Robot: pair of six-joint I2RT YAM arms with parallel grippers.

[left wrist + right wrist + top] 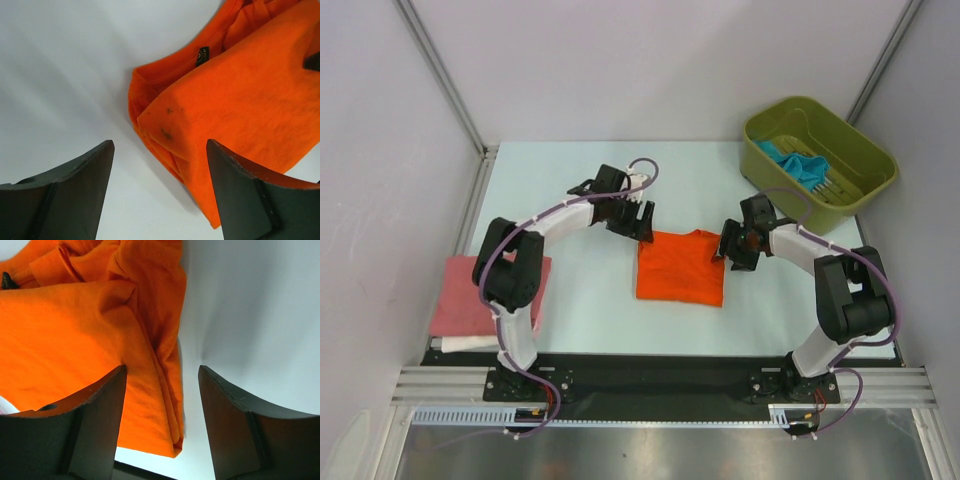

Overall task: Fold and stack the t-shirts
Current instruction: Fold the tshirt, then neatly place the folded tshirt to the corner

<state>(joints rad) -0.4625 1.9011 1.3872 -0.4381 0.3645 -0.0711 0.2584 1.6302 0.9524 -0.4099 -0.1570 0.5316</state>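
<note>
Lying folded mid-table, the orange t-shirt (680, 266) had the left gripper (638, 222) at its far-left corner and the right gripper (730, 246) at its far-right corner. The left jaws were spread wide, the right ones partly open, and both gripped nothing (cloth edges showed between the fingers). Open table (590, 310) bordered its near and left edges, and the pink t-shirt (460, 290) sat well left of it.

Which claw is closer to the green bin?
Right. The right claw is at the orange shirt's right edge, near the bin; the left claw is at the shirt's left corner, farther off.
</note>
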